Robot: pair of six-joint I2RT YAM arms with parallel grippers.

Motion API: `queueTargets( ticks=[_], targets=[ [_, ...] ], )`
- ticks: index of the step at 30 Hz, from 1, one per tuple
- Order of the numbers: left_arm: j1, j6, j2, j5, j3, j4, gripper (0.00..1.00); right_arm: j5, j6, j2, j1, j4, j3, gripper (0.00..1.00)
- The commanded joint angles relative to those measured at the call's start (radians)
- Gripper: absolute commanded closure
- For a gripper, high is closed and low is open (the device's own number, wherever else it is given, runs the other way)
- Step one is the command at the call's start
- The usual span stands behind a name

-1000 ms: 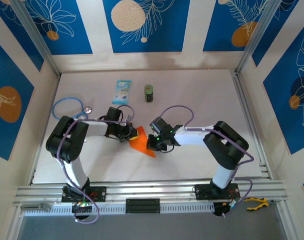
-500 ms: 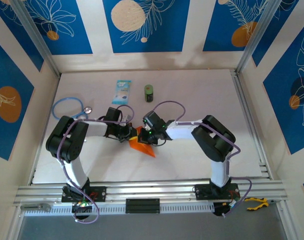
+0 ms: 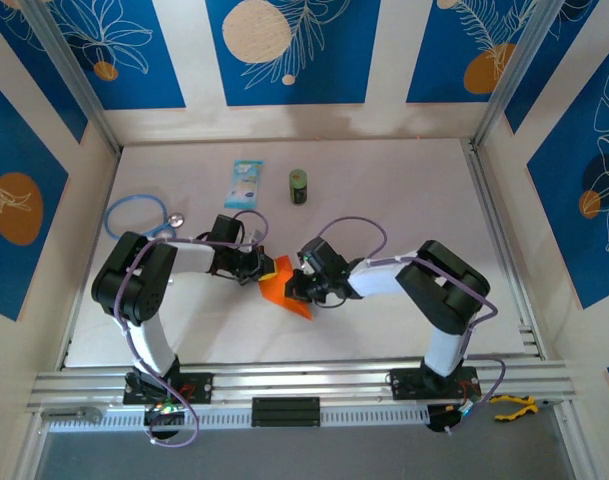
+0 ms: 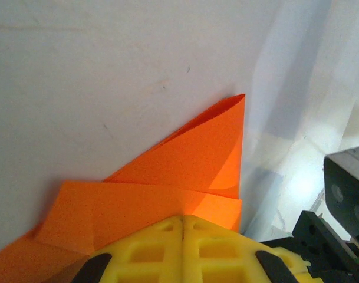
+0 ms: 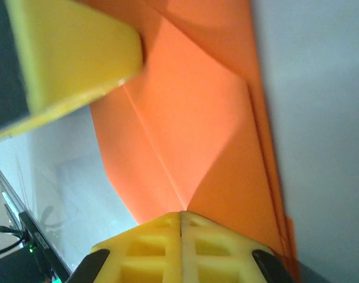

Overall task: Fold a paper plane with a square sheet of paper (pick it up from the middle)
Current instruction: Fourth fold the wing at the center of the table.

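Note:
The square sheet of paper [image 3: 285, 292], bright orange, lies folded into a pointed shape with several layers on the white table between the two arms. My left gripper [image 3: 265, 270] is shut, its yellow fingertips resting on the sheet's upper left part; in the left wrist view the folded paper [image 4: 197, 153] spreads out just ahead of the closed tips [image 4: 183, 227]. My right gripper [image 3: 297, 288] is shut too, its tips [image 5: 181, 221] set on the paper [image 5: 191, 118] where a crease runs up to them. A left finger [image 5: 73, 53] shows in the right wrist view.
A light-blue packet [image 3: 244, 183] and a small green can [image 3: 299, 186] sit at the back of the table. A blue looped cord [image 3: 136, 214] lies at the left. An aluminium rail [image 3: 314, 383] runs along the near edge.
The right gripper slid up along the paper toward the left gripper, then came back down and right. The left gripper has stayed in place. Both have remained shut.

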Motion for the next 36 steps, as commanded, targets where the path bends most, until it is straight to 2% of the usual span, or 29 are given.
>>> queueTargets(
  ticks=[1,7,14,17,22,28,36],
  targets=[
    [0.03,0.032,0.027,-0.043,-0.019,-0.025,0.99,-0.015,0.002,-0.042,0.014,-0.08,-0.093,0.96],
    [0.03,0.029,0.029,-0.043,-0.017,-0.021,0.99,0.01,0.014,-0.165,0.014,-0.088,-0.196,0.96],
    [0.03,0.032,0.03,-0.035,-0.02,-0.02,0.99,0.046,-0.002,-0.314,0.01,-0.137,-0.187,0.94],
    [0.03,0.032,0.032,-0.033,-0.019,-0.02,0.99,0.032,-0.015,-0.307,0.006,-0.124,-0.157,0.93],
    [0.03,0.033,0.034,-0.033,-0.02,-0.016,0.99,0.028,-0.014,-0.206,0.001,-0.107,-0.118,0.94],
    [0.03,0.033,0.039,-0.035,-0.016,-0.019,0.99,0.015,0.027,-0.18,0.017,-0.017,-0.206,0.93],
    [0.031,0.031,0.044,-0.034,-0.014,-0.014,0.99,0.029,-0.003,-0.241,0.059,-0.131,-0.262,0.94]
  ],
)
